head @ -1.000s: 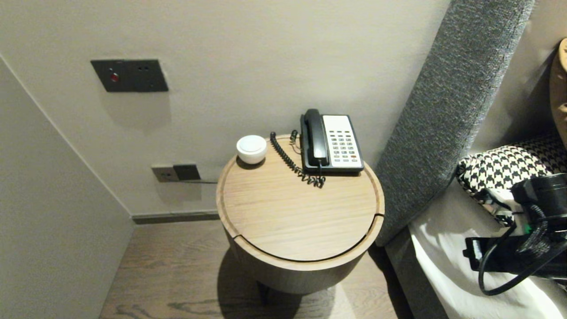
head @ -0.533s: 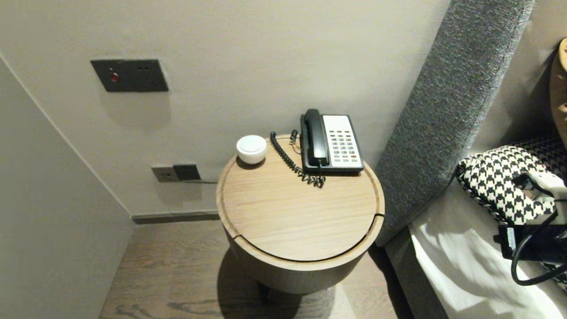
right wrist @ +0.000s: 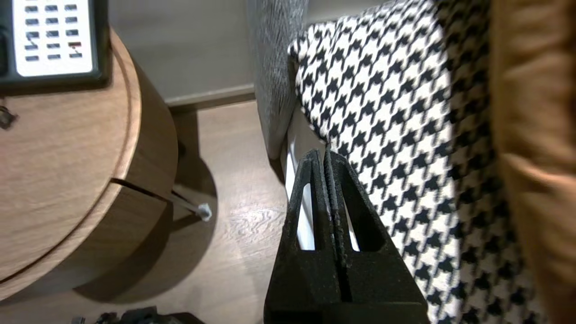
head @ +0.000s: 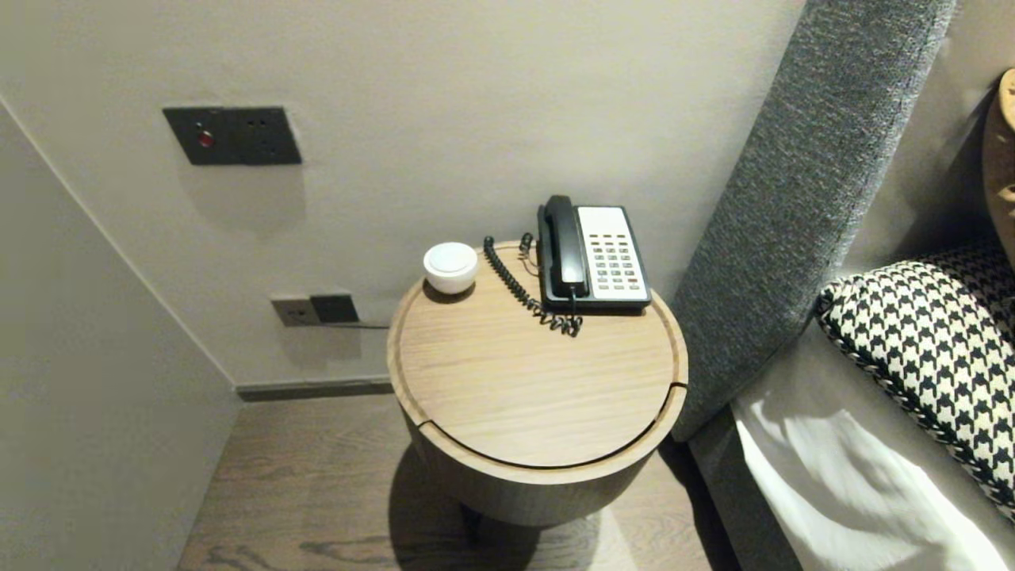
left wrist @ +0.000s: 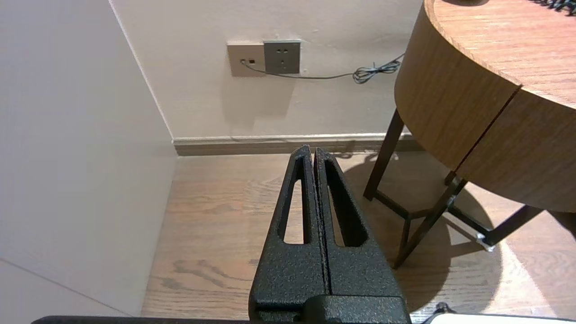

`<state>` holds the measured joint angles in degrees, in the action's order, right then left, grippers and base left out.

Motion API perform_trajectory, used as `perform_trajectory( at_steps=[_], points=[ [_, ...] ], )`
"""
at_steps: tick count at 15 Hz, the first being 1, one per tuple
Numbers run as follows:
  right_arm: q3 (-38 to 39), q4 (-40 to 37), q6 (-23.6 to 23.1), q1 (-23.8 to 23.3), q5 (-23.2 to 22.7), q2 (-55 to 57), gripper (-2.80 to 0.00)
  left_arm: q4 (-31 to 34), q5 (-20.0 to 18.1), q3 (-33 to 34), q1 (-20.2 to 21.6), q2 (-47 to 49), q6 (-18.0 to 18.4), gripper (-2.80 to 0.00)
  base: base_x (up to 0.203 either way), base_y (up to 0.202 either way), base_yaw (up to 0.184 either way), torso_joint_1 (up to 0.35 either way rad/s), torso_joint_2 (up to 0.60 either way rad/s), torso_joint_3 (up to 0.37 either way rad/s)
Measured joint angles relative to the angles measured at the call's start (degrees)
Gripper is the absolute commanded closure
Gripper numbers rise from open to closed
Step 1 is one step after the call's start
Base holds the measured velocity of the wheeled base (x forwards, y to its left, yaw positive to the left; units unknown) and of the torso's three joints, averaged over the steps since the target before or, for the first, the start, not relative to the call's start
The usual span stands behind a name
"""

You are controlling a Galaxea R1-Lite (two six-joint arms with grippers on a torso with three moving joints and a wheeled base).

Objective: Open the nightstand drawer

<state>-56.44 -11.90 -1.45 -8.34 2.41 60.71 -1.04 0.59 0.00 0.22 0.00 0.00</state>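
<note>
Pillow just beside closed R claw tips; L claw parked low.

Telephone, white bowl on round table; wall socket.

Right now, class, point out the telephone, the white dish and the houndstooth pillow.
telephone [head: 609, 255], head view, on its white keypad.
white dish [head: 450, 262], head view, on its top.
houndstooth pillow [head: 928, 341], head view, on its patterned face.
</note>
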Motion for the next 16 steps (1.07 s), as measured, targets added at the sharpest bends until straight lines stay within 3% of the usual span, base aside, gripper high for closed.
perform_trajectory(
  at_steps=[3, 6, 16],
  points=[
    [-1.93, -2.66, -0.12, -0.50, 0.09, -5.63, 0.00, 0.00, -0.01, 0.00, 0.00, 0.00, 0.00, 0.00, 0.000, 0.000, 0.000, 0.000, 0.00, 0.000],
    [1.39, -4.20, -0.41, -0.29, 0.09, -13.12, 0.00, 0.00, -0.01, 0.00, 0.00, 0.00, 0.00, 0.00, 0.000, 0.000, 0.000, 0.000, 0.00, 0.000],
    [28.03, -4.65, -3.17, 1.60, -0.11, -39.64, 0.00, 0.02, 0.01, 0.00, 0.02, 0.00, 0.00, 0.00, 0.000, 0.000, 0.000, 0.000, 0.00, 0.000]
  ],
)
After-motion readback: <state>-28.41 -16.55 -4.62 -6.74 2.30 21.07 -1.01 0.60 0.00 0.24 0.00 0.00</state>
